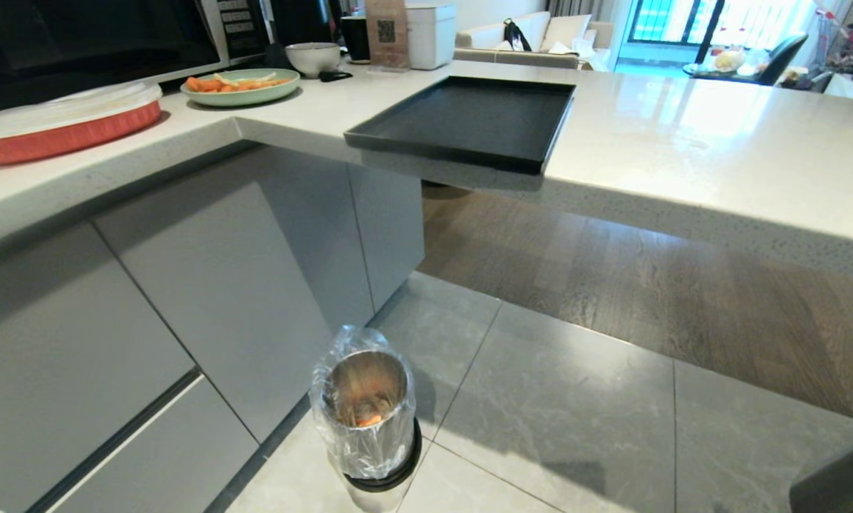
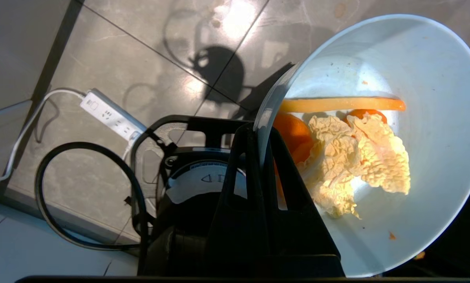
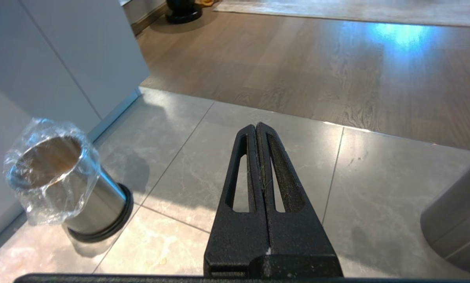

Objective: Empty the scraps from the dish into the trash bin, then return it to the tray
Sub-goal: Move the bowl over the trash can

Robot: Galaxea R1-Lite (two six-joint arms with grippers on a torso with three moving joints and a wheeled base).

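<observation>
Over by the robot's left arm, the left gripper (image 2: 258,137) is clamped tight on the near rim of the dish (image 2: 395,129), one finger inside the wall and one outside. The dish is held with its open mouth facing up, and it extends away from the fingertips over the grey tiled floor (image 2: 121,47). The scraps (image 2: 356,157) lie in the bottom of the dish beside the fingertips: a crinkled pale yellow leaf, orange chunks beside it, and one long orange stick lying crosswise above them, its length running across the bowl from the gripper side toward the far wall. A white power strip (image 2: 109,116) lies on the floor beyond the gripper.

The trash bin (image 1: 365,427) stands upright on the tiles beside the grey cabinets (image 1: 219,285), mouth up, with some orange bits already at the bottom. The tray (image 1: 469,121) sits flat on the counter, its near edge overhanging, with nothing on it.

The right gripper (image 3: 257,129) hangs above the floor with its fingers pressed together on nothing, the bin well off to one side of it.
</observation>
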